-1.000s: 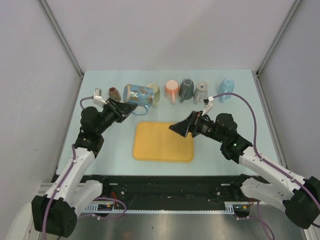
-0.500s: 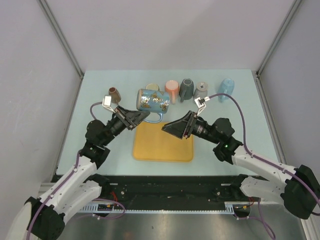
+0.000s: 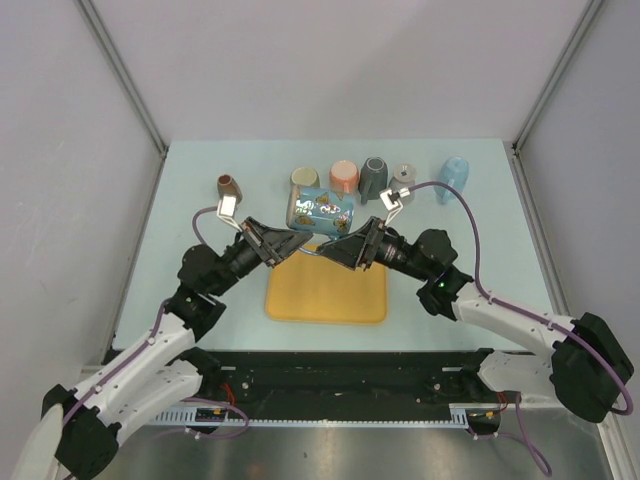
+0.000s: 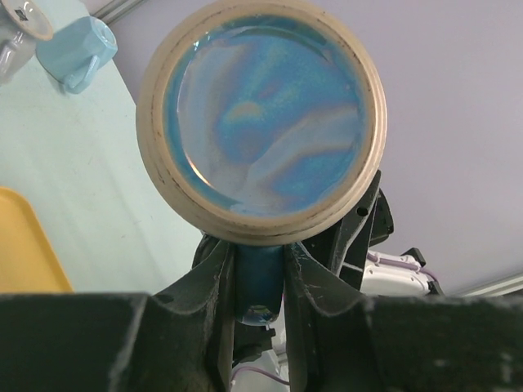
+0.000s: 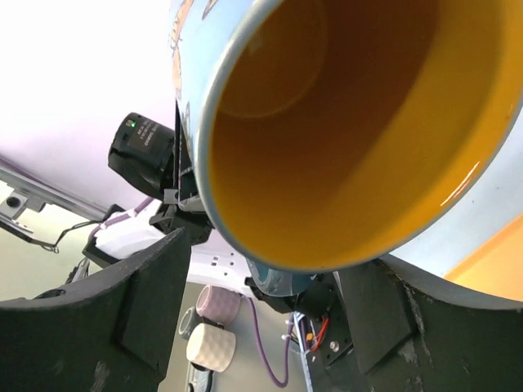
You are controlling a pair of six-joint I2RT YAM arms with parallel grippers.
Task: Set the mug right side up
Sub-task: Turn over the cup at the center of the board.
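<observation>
Both arms have swung inward since a second ago, bringing the blue mug (image 3: 320, 210) over the far edge of the yellow mat (image 3: 325, 295). The left gripper (image 3: 293, 241) pinches the mug's handle and holds it on its side, while the right gripper (image 3: 333, 249) stands spread around the same handle. Beyond the mat stands a row of other cups (image 3: 345, 178).

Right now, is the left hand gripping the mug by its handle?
Yes, the left hand clamps the mug by the blue handle under its base.
</observation>
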